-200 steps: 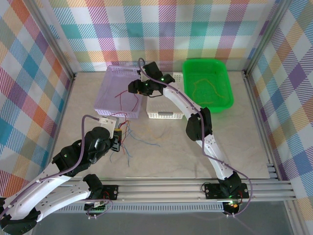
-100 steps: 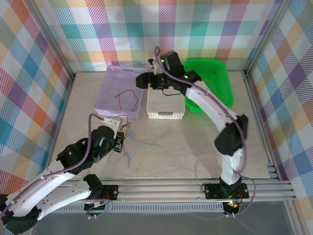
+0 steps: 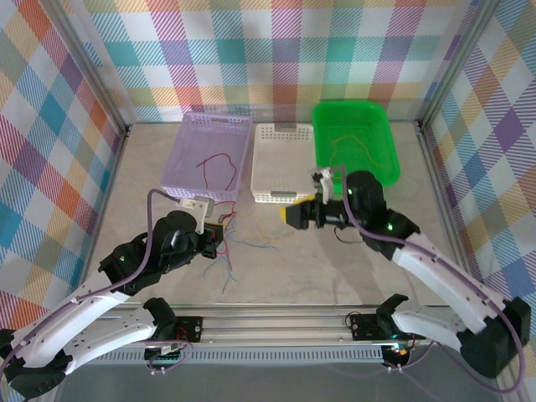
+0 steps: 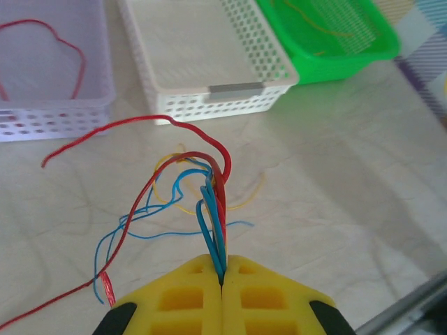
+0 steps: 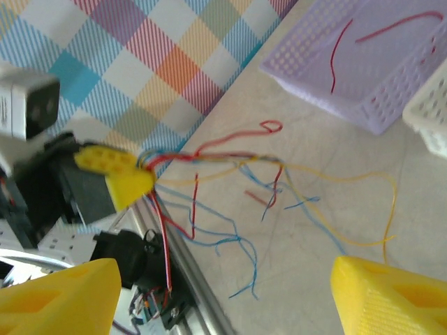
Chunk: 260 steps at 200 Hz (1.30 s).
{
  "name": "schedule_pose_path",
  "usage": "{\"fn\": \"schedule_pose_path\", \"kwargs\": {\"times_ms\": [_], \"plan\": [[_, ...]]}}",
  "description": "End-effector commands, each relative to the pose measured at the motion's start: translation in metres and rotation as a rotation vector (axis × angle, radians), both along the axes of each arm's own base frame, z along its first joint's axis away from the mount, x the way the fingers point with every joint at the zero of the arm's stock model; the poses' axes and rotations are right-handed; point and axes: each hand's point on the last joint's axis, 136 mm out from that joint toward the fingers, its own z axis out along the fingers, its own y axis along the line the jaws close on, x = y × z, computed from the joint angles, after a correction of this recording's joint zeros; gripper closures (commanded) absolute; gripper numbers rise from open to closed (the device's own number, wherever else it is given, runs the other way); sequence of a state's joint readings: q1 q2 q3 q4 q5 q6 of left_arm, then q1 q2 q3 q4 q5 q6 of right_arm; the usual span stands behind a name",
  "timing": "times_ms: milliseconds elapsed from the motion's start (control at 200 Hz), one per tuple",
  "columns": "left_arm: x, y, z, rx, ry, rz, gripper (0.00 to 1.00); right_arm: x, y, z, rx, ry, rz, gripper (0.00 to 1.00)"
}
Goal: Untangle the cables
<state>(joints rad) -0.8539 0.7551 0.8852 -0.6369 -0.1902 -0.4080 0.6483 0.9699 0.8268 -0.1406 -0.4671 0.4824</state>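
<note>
Left gripper jaws pinch the cables; right gripper jaws gape empty; three baskets beyond

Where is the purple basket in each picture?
Top external: purple basket at the back left of the table.
Left wrist: purple basket in the top left corner.
Right wrist: purple basket at the top right.
Shared landmark: the white basket right beside it.
</note>
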Motion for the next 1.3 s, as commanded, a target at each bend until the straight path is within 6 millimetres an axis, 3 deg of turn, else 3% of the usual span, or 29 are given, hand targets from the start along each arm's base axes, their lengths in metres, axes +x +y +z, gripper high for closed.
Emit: {"fn": "schedule_pose_path", "kwargs": {"times_ms": [0, 255, 585, 770, 850, 1095, 1170, 1295], "plan": [[0.008, -0.032, 0.016, -0.22, 0.054, -0.004, 1.0, -0.021, -0.001, -0.003, 0.096, -0.031, 0.042, 0.22], [0.028, -0.075, 0.007, -0.319, 0.132, 0.0, 1.0, -0.045, 0.003, -0.021, 0.158, -0.062, 0.081, 0.22], [0.036, -0.123, 0.013, -0.361, 0.15, -0.038, 1.0, -0.031, 0.029, -0.059, 0.077, -0.058, 0.067, 0.23], [0.031, -0.131, 0.014, -0.381, 0.159, -0.053, 1.0, -0.021, 0.032, -0.076, 0.009, -0.076, 0.026, 0.28], [0.029, -0.131, 0.013, -0.383, 0.163, -0.058, 1.0, -0.019, 0.032, -0.078, 0.001, -0.082, 0.014, 0.37], [0.024, -0.125, 0.018, -0.4, 0.157, -0.061, 1.0, -0.015, 0.032, -0.084, -0.039, -0.06, 0.004, 1.0], [0.022, -0.121, 0.018, -0.39, 0.155, -0.063, 1.0, -0.017, 0.031, -0.082, -0.04, -0.064, 0.006, 1.0], [0.017, -0.109, 0.018, -0.372, 0.142, -0.055, 0.83, -0.018, 0.026, -0.075, -0.038, -0.091, -0.001, 1.0]]}}
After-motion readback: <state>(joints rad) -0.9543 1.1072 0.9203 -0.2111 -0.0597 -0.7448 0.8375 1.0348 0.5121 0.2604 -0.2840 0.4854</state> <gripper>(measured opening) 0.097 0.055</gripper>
